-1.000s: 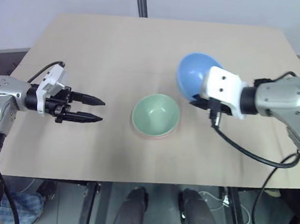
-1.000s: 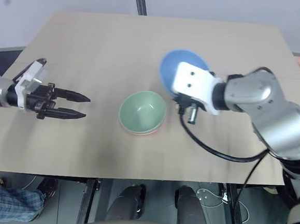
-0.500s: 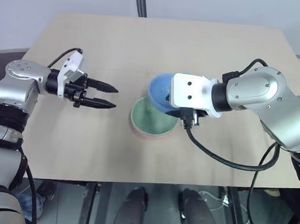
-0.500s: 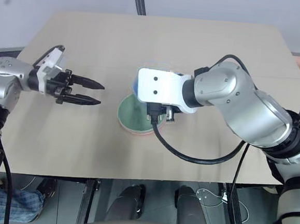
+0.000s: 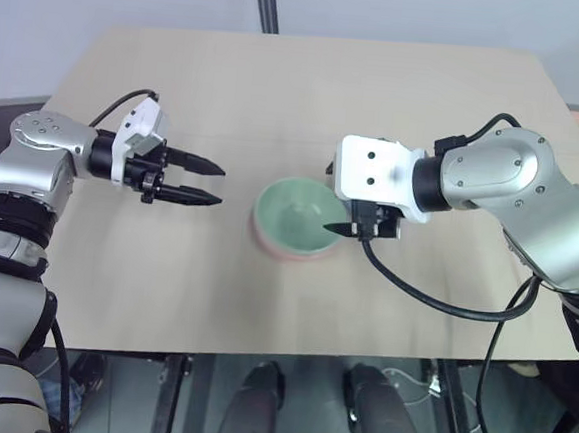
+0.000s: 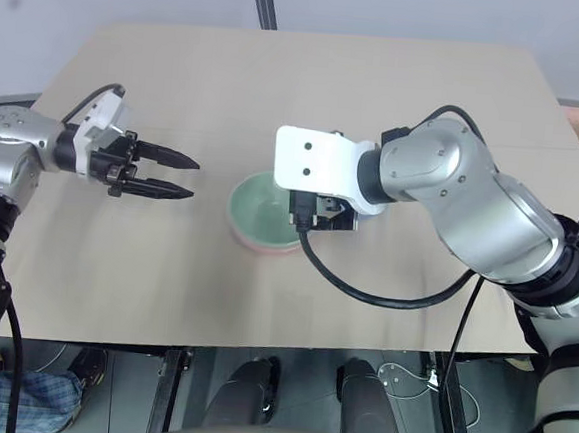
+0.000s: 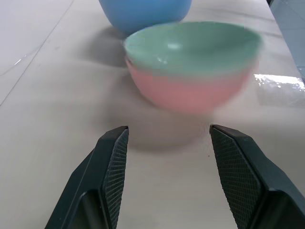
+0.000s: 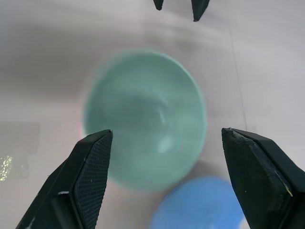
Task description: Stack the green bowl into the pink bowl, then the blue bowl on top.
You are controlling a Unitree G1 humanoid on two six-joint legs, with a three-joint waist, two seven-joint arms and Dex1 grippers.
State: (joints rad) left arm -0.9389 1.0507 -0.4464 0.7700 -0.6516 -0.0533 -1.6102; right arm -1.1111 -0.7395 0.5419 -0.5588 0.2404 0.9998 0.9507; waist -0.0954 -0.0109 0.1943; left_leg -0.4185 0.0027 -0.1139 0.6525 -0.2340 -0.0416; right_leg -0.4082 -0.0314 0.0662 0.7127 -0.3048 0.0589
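The pale wooden table (image 5: pixel 262 315) is bare along its near edge, apart from a black cable (image 5: pixel 433 300) that loops down from the right wrist over that side. A little further in, at the middle of the table, stands the pink bowl (image 7: pixel 186 90) with the green bowl (image 5: pixel 295 212) nested inside it; from above only a thin pink rim shows around the green one. The left gripper (image 5: pixel 220 185) hovers over the table to the left of this stack, well apart from it, pointing across at it with its two black fingers parted and nothing between them. The right gripper (image 8: pixel 167 131) hangs just over the right side of the stack, angled downward, its fingers spread wide and empty, one black fingertip (image 5: pixel 333 226) reaching over the green bowl's rim. The blue bowl (image 7: pixel 143 12) is not in the stack: it sits just beside the nested pair, on the side beneath the right wrist, clear of both of that gripper's fingers; in the left wrist view it stands behind the stack with a shadow under it, and I cannot tell for certain whether it rests flat on the tabletop. Beyond the bowls the table runs bare to its far edge, where a dark pole (image 5: pixel 264 2) rises against a pale wall.
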